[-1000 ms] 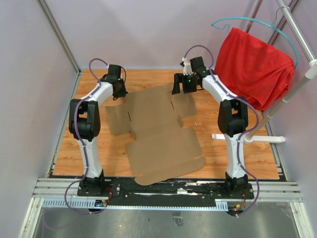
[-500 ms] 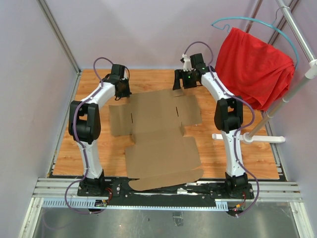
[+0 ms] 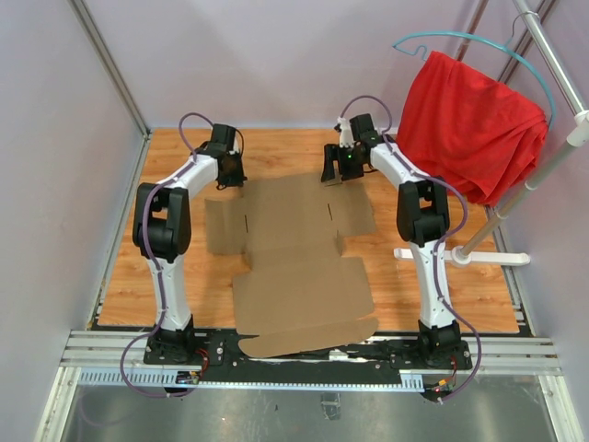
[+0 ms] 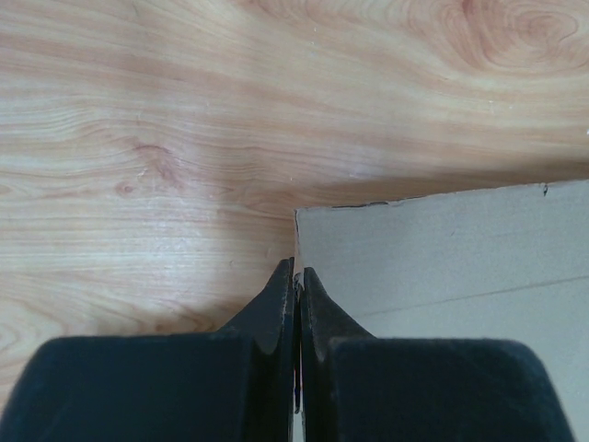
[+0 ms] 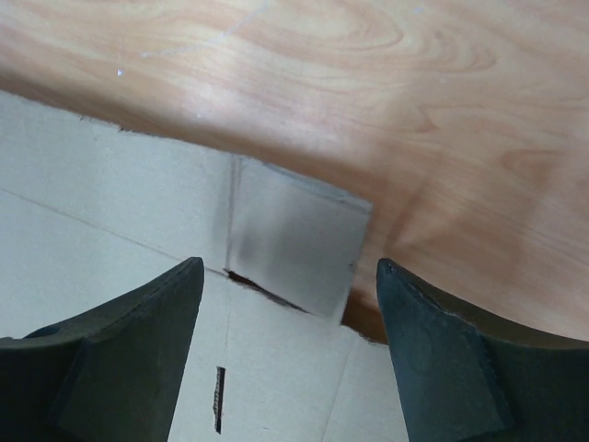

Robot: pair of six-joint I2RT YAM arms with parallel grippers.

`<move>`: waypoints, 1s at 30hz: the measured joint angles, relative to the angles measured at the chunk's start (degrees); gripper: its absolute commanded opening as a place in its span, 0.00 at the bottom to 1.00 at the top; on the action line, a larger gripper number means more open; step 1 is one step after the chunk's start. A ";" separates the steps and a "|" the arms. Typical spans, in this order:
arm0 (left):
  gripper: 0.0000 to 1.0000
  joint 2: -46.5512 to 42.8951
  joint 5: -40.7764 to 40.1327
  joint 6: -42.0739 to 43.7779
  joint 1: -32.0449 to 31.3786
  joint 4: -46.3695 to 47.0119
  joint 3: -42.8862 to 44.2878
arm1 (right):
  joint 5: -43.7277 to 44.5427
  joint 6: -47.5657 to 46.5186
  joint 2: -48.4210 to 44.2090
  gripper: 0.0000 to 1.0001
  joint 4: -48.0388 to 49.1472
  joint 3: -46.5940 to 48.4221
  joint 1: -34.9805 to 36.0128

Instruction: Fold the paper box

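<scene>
The paper box (image 3: 294,239) is a flat brown die-cut cardboard sheet lying unfolded on the wooden table, its rounded flap at the near edge. My left gripper (image 3: 227,180) is shut, with its tips at the sheet's far-left corner. In the left wrist view the gripper (image 4: 298,267) sits right on the sheet's (image 4: 460,267) left edge; I cannot tell if it pinches it. My right gripper (image 3: 336,173) is open and empty at the far-right part of the sheet. In the right wrist view the gripper (image 5: 290,262) hangs over a small flap (image 5: 294,244) beside a slit.
A red cloth (image 3: 469,120) hangs on a teal hanger at the far right. The white stand base (image 3: 460,256) lies on the table beside the right arm. Grey walls close the left and far sides. A metal rail (image 3: 313,354) runs along the near edge.
The sheet has turned and shifted, so its edges now run only slightly askew to the table. The left gripper moved slightly right and the right one moved down at the sheet's far edge.
</scene>
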 measured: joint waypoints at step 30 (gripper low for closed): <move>0.08 2.71 0.87 -0.76 -0.24 -0.63 2.05 | -2.64 0.00 -1.29 0.77 4.74 -1.57 7.72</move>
